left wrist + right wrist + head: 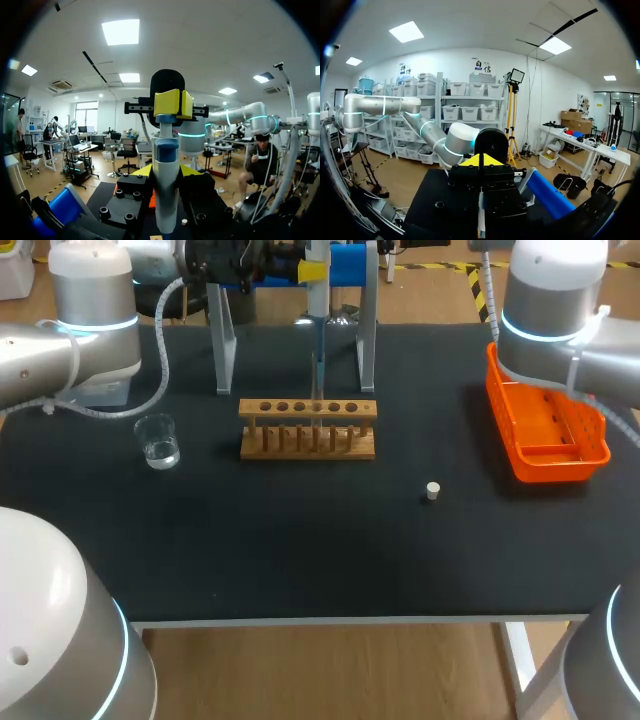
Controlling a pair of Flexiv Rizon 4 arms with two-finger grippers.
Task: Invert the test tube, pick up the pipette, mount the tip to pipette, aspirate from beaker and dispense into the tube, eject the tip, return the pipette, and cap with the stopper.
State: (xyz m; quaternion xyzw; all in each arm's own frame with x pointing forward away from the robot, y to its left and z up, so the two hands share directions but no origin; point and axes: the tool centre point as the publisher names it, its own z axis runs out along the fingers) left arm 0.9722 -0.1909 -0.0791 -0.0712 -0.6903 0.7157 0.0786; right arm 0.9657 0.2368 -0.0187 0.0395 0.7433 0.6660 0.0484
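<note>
Now, the pipette upright, clamped between the left fingers, right fingers together just above its top.

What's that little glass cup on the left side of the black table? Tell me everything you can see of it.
It is a small beaker of clear glass, round and open at the top, standing upright on the black table. A little clear liquid lies in its bottom. It stands to the left of the wooden rack, well apart from it. Nothing touches it but the table.
</note>
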